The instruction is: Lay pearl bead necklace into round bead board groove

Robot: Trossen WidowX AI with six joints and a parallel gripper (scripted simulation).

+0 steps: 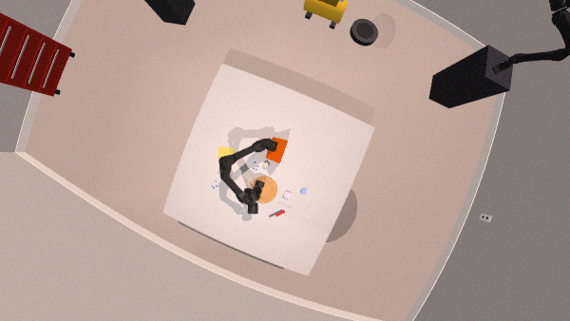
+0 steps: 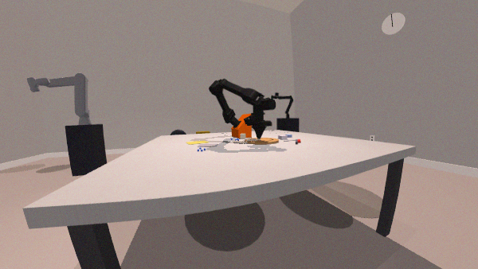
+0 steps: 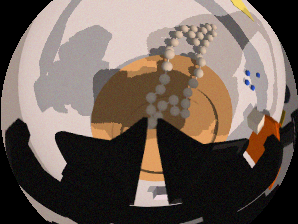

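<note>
The pearl bead necklace runs in two strands from the fingertips back over the board, with its far end bunched on the table beyond the rim. Its beads near the fingers are in shadow over the board. The round orange-brown bead board lies flat on the table; a curved groove shows on it in the wrist view, partly hidden by the fingers. My gripper is low over the board, nearly closed on a bead at the necklace's near end.
An orange block-like object stands by the arm's base, with a small pale cube beside it. A yellow sheet and several blue beads lie nearby. Beyond the board are a pale square, a light-blue cube and a red marker.
</note>
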